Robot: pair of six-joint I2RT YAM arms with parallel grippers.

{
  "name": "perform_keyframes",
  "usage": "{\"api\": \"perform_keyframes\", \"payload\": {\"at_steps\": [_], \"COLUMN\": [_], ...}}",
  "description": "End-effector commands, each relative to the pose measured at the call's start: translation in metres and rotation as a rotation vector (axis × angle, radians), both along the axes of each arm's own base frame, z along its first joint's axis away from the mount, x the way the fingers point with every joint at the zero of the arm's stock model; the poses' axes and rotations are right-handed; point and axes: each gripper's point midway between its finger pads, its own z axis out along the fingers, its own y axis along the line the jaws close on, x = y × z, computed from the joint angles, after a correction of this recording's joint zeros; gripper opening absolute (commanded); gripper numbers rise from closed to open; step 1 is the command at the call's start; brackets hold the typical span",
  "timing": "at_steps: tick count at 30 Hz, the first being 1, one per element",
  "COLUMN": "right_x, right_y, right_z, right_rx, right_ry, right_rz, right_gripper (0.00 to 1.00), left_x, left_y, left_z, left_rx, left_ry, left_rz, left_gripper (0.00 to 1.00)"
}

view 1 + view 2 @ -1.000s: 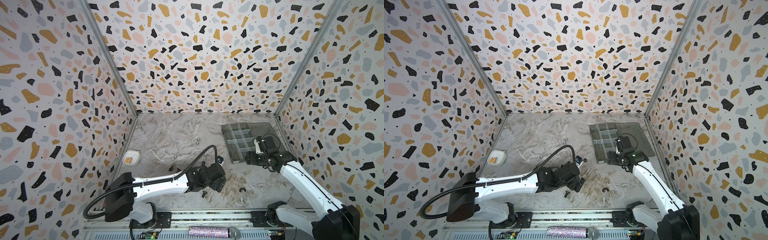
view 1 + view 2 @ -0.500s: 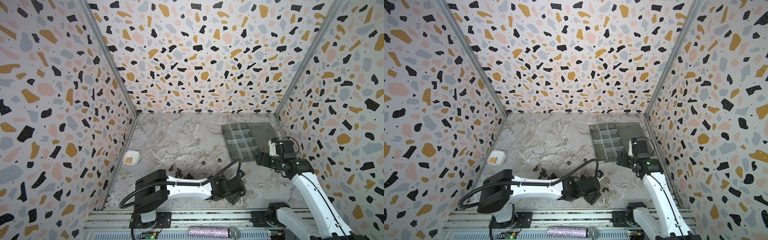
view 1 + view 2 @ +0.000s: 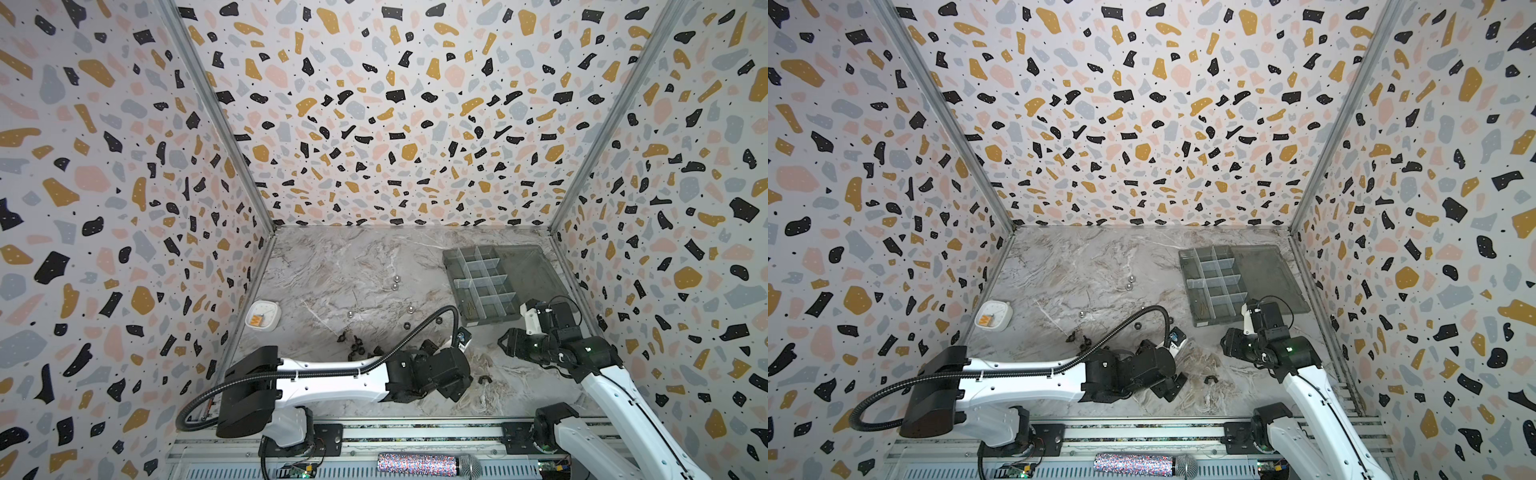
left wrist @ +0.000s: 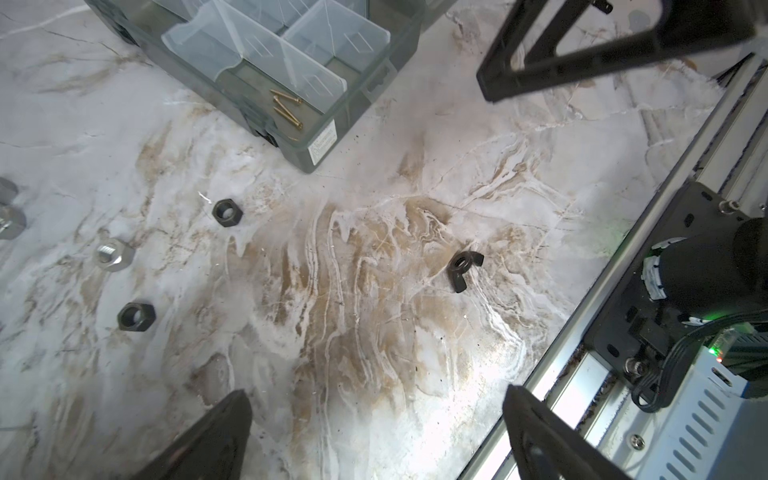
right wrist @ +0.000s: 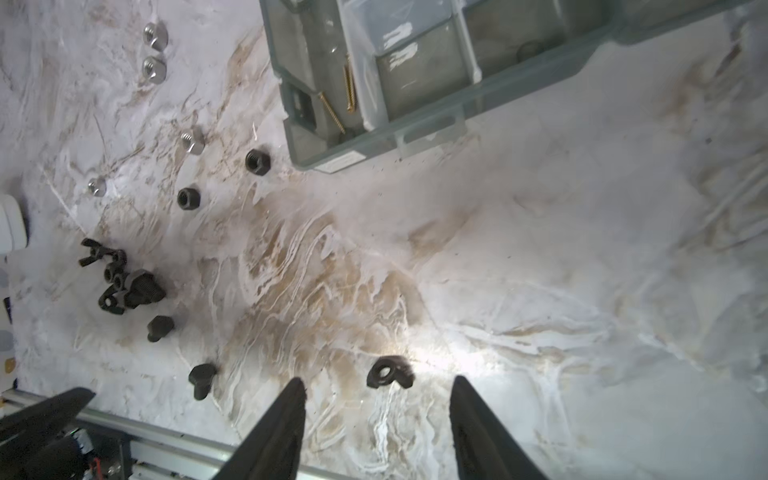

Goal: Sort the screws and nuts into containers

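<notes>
Three brass screws (image 5: 349, 89) lie in a corner compartment (image 5: 311, 62) of the organiser (image 3: 523, 270), four silver nuts (image 3: 394, 286) and one lone wing nut (image 5: 390, 372) on the table (image 3: 353, 257), while left gripper (image 4: 378, 392) and right gripper (image 5: 377, 380) jaws stand apart, empty.

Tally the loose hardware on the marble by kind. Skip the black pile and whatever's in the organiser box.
silver nuts: 4
black hex nuts: 2
black wing nut: 1
black bolts: 2
Total: 9
</notes>
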Motion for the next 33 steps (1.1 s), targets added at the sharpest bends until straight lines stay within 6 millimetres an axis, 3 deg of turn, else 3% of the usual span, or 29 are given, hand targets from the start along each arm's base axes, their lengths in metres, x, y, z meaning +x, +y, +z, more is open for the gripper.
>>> {"api": "perform_keyframes", "payload": {"at_steps": [1, 6, 12, 22, 27, 33], "right_x": [-0.027, -0.055, -0.072, -0.065, -0.063, -0.05], "right_y": [0.001, 0.019, 0.041, 0.065, 0.063, 0.057], "right_z": [-0.014, -0.036, -0.066, -0.089, -0.106, -0.109], "right_rx": [-0.002, -0.019, -0.052, -0.024, -0.035, -0.043], "right_ry": [0.109, 0.214, 0.303, 0.34, 0.36, 0.345], "right_rz": [-0.06, -0.044, -0.019, -0.018, -0.045, -0.071], "right_gripper": [0.58, 0.59, 0.65, 0.66, 0.67, 0.67], "left_x": [0.008, 0.019, 0.033, 0.043, 0.048, 0.05], "left_y": [0.02, 0.053, 0.083, 0.094, 0.098, 0.101], "left_z": [0.014, 0.032, 0.043, 0.044, 0.04, 0.04], "left_rx": [-0.037, -0.137, -0.201, -0.22, -0.224, -0.226], "left_ry": [-0.027, -0.036, -0.047, -0.027, -0.006, 0.0], "left_rz": [0.06, 0.132, 0.189, 0.205, 0.222, 0.234], "left_gripper": [0.98, 1.0, 1.0, 1.0, 1.0, 1.0]}}
